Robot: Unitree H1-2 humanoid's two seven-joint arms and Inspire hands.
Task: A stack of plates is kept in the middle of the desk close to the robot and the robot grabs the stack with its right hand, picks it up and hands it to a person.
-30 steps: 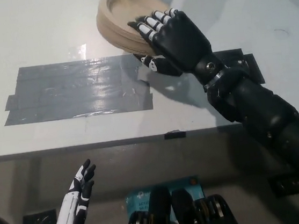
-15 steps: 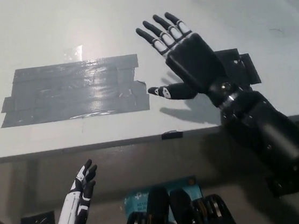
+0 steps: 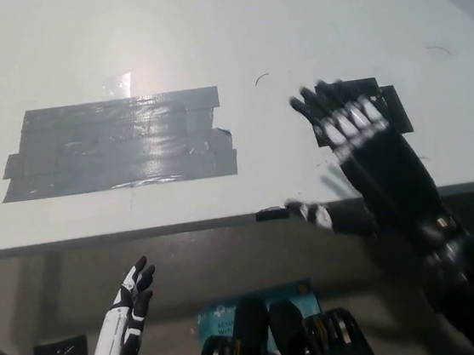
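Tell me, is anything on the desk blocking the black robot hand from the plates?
No plates show in this view, so there is nothing to block. The right robot hand is open over the desk's near edge, holding nothing. Only flat grey and black tape lies nearby. The left robot hand rests in front of the desk.

A pale worktop carries a wide patch of grey tape strips at its left and a smaller dark tape patch near its right edge.

Right hand empty, fingers spread, over desk edge; left hand open (in front of desk).
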